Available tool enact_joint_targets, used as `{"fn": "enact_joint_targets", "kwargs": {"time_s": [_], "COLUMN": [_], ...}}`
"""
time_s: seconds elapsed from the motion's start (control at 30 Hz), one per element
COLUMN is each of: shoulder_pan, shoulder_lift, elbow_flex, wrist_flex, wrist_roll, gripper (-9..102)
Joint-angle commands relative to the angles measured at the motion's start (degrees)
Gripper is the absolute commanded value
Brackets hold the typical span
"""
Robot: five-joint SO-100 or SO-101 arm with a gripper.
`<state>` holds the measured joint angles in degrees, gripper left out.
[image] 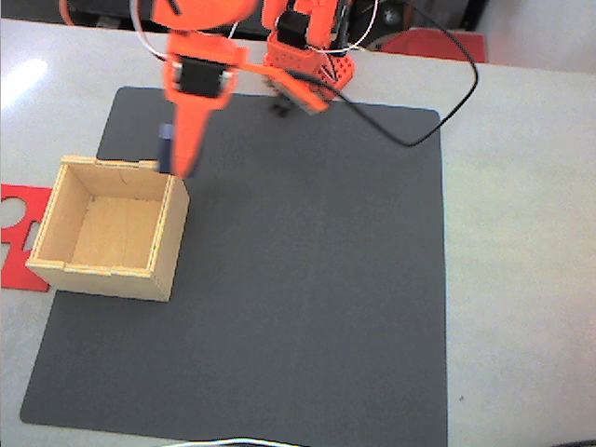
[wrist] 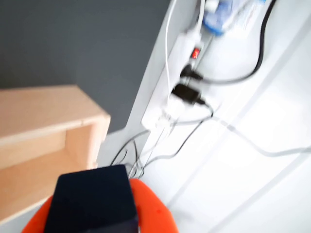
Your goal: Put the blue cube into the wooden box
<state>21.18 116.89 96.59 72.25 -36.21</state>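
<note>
Fixed view, left to right: we note a flat red cut-out piece (image: 17, 233) at the table edge, then the wooden box (image: 112, 270), pale plywood with thin walls, notched joints and no lid, on a matte dark grey mat (image: 307, 298). The orange gripper (image: 179, 154) hangs over the box's far wall, jaws closed on the blue cube (image: 165, 140), a small navy block with plain faces. Wrist view shows the cube (wrist: 92, 204) held against an orange finger (wrist: 150, 208), with the box rim (wrist: 48, 111) to its left. Our risk judgement: the cube sits about over the wall, not the cavity, so releasing now could bounce it off the rim onto the mat.
</note>
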Motion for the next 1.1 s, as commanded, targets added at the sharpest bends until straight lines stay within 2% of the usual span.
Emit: {"fn": "enact_joint_targets", "kwargs": {"time_s": [0.0, 0.43, 0.77, 1.07], "shoulder_pan": [2.46, 8.88, 17.58, 18.98], "shoulder_lift": [0.00, -8.17, -11.25, -18.28], "elbow_flex": [-2.46, -2.99, -2.99, -2.55], "wrist_flex": [-3.43, -14.41, -18.90, -20.92], "wrist_roll": [0.26, 2.46, 8.79, 12.74], "gripper": [0, 0, 0, 0]}}
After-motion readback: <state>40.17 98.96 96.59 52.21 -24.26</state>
